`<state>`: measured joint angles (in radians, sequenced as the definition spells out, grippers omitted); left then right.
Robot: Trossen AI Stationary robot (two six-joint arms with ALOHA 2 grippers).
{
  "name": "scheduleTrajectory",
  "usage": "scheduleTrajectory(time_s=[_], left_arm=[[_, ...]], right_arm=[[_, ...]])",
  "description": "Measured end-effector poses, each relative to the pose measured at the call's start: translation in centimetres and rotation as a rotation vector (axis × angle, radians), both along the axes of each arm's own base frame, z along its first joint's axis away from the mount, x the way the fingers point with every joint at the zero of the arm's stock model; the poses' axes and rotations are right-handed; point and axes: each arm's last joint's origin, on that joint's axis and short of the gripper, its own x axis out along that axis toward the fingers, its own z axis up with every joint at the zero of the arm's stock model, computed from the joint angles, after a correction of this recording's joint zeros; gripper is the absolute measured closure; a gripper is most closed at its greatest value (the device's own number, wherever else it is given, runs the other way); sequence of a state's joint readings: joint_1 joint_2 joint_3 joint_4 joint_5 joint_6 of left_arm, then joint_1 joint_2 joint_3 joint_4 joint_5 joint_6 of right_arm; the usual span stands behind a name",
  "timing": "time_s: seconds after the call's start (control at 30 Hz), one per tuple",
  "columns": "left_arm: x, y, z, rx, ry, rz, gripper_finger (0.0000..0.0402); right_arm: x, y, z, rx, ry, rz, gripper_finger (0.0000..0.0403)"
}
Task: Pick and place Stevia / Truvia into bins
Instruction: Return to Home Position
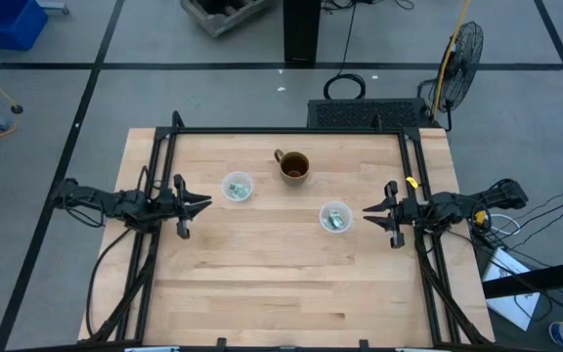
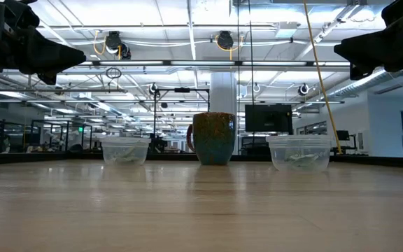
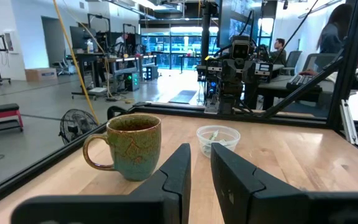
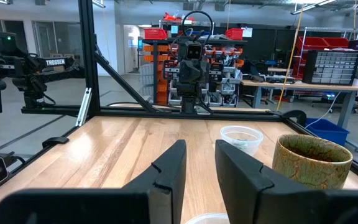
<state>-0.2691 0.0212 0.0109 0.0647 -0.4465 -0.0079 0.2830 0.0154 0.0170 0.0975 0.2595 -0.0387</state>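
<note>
Two clear round cups stand on the wooden table: one toward the left, one toward the right. Each holds pale green and white packets, e.g. in the right cup. No packet shows loose on the table. My left gripper hovers above the table just left of the left cup, open by a narrow gap. My right gripper hovers just right of the right cup, also open by a narrow gap. In the low view both cups sit on their bases, and both grippers are well above them.
A brown-green mug with a handle stands between the cups, toward the far edge. A black frame borders the table's far, left and right sides. Bare wood stretches across the near half. People sit at desks beyond the table.
</note>
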Motion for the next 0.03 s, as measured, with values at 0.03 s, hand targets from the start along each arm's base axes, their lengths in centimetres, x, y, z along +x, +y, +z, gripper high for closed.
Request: scheduleTrajectory(time_s=[0.03], left_arm=[[0.0, 0.0, 0.0, 0.0, 0.0, 0.0, 0.0334]], right_arm=[[0.0, 0.0, 0.0, 0.0, 0.0, 0.0, 0.0325]])
